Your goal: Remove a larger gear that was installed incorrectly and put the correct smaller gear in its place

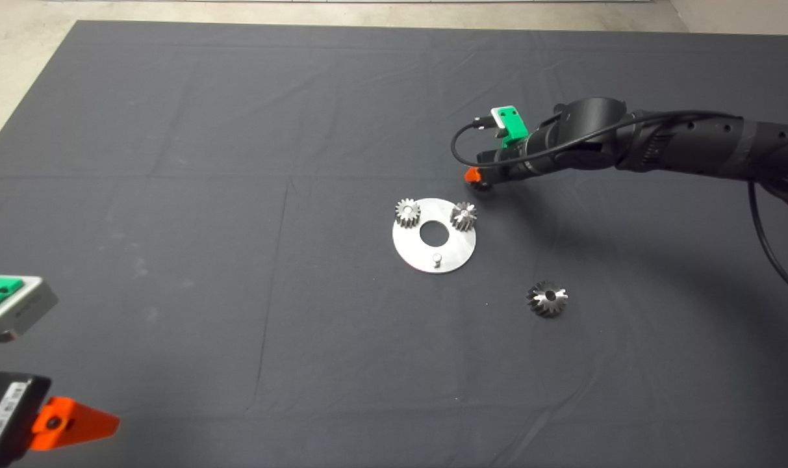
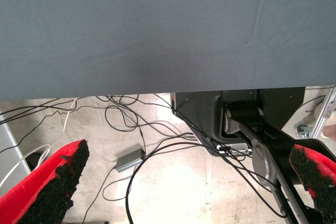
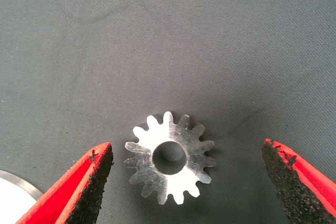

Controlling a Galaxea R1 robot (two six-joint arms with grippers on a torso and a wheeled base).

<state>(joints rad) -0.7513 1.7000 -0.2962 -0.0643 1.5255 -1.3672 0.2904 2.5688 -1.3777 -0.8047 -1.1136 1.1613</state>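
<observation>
The larger gear [image 1: 547, 299] lies flat on the mat, to the near right of the round silver plate [image 1: 414, 252]. The plate holds two bright small gears [image 1: 407, 212] [image 1: 463, 215] and one bare peg [image 1: 436, 259]. The smaller gear [image 1: 484, 188] lies on the mat just past the plate's far right rim. My right gripper [image 1: 479, 181] hovers over it. In the right wrist view the gear [image 3: 169, 157] lies flat between the open fingers [image 3: 94, 182] of that gripper [image 3: 186, 153], touching neither pad. My left gripper [image 1: 62, 422] waits open at the lower left.
The plate's rim [image 3: 13, 192] shows close beside one right finger. The right arm [image 1: 679, 146] and its cable reach in from the right, above the mat. The left wrist view shows the mat's edge [image 2: 157, 94] with floor cables and the robot's base below it.
</observation>
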